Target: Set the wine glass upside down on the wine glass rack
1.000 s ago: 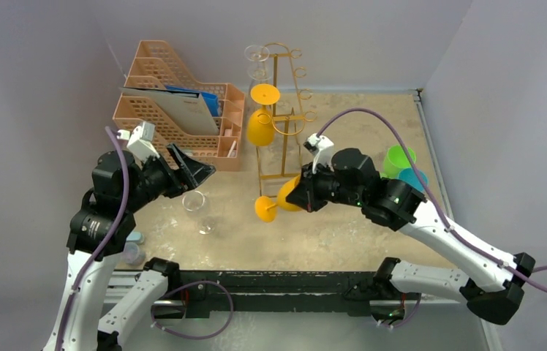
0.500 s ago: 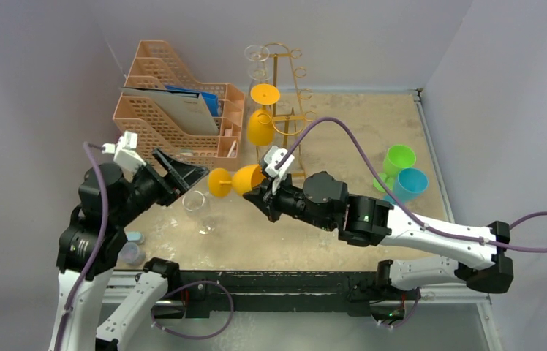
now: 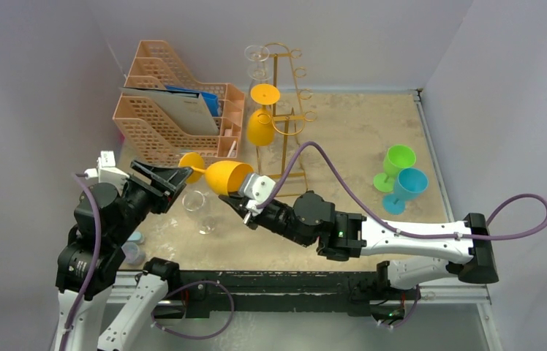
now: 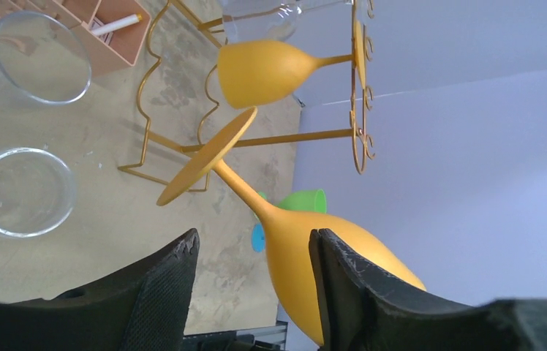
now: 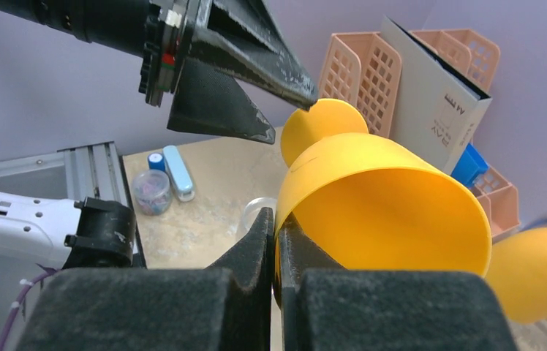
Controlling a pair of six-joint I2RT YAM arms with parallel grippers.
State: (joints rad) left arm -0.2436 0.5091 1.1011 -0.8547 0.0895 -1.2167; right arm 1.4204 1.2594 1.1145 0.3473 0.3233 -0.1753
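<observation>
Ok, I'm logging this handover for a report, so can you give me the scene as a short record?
held: yellow wine glass, sideways in the air, foot toward the left arm
right fingers: shut on its rim
left fingers: open, near its foot
rack: gold wire, second yellow glass hanging upside down
table: green cup, blue cup

**Top external view:** fixed high behind the arm bases, facing down and away across the whole table to the far wall.

**Left wrist view:** rolled sideways, sighting rightward past the left gripper, close on the wine glass, with the wine glass rack beyond.

**Right wrist view:** sighting leftward past the right gripper, very close to the same glass, with the peach organizer behind.

All three views share that glass.
</observation>
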